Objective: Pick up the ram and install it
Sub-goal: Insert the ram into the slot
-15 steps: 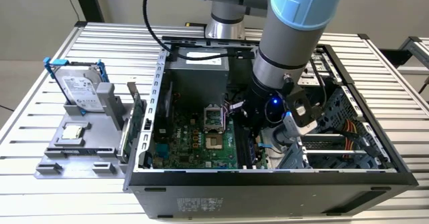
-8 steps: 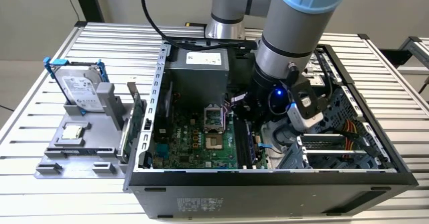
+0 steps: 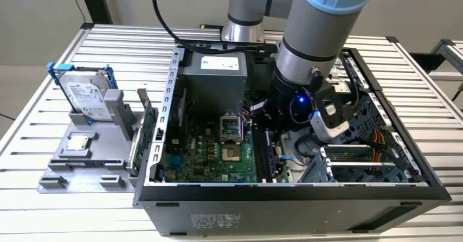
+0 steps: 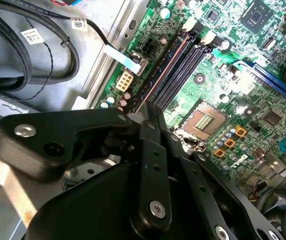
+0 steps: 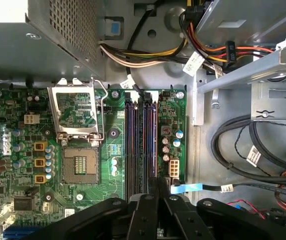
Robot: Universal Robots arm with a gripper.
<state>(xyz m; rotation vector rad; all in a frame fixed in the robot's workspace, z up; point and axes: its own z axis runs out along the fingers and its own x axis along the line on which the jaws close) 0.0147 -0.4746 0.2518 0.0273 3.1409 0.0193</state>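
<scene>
No print can be made out; the hard drive (image 3: 90, 97) label (white) stays unreadable.

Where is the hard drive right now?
In the exterior view the hard drive stands upright on the grey holder at the view's left, outside the computer case, with the green expansion card between them.

Bright, even overhead light — soft shadows inside the case (image 3: 289, 193), slight glare.

The table (image 3: 65, 209) is ribbed bare metal; the case (image 3: 289, 207) matt black metal; the motherboard (image 5: 23, 165) glossy green; the end effector (image 4: 147, 150) matt black with shiny screws.
</scene>
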